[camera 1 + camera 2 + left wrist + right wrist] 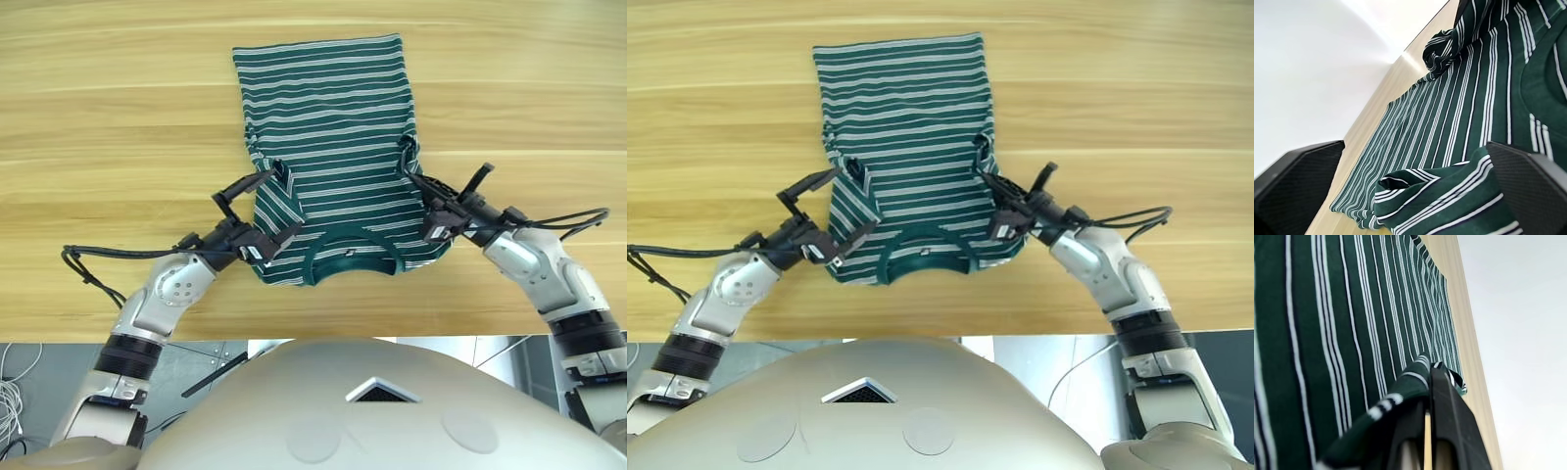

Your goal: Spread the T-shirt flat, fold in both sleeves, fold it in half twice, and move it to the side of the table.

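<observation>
The green T-shirt (333,127) with white stripes lies on the wooden table (108,117), collar toward me and hem at the far side. Both sleeves are folded in over the body. At the shirt's left shoulder my left gripper (284,201) is open, its fingers (1293,181) spread wide, with the folded sleeve edge (1415,186) lying between them. My right gripper (434,217) is at the shirt's right shoulder. There it is shut on a fold of the striped fabric (1415,369), which drapes over the closed fingertips.
Bare wood stretches to both sides of the shirt and beyond the hem. The table's front edge (294,338) runs just below the collar. Black cables (93,269) loop off both wrists above the table.
</observation>
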